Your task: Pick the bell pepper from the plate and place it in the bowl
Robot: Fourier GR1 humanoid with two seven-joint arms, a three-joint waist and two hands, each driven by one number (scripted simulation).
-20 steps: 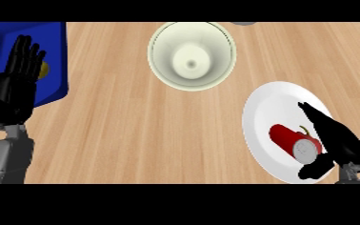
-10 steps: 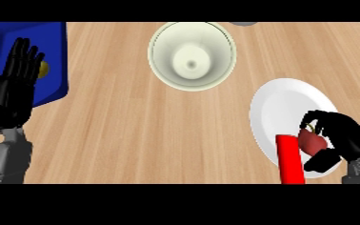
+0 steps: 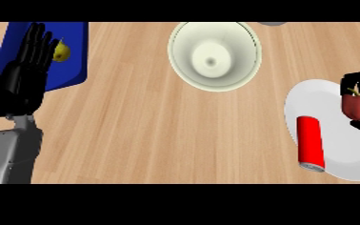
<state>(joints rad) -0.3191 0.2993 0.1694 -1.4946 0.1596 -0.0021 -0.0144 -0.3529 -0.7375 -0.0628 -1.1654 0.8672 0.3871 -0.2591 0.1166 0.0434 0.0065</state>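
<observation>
Since a second ago the right hand (image 3: 351,82) has drawn off to the far right of the bowl (image 3: 177,62), and only a part of it shows at the view's edge. Its fingers seem curled round the dark bell pepper (image 3: 349,106), which sits over the plate (image 3: 316,95) down-right of the bowl. The red can (image 3: 309,143) has swung round and lies on the plate. My guess is the pepper is gripped, and the carry to the bowl remains. The left hand (image 3: 28,71) rests far left of the bowl, fingers straight
</observation>
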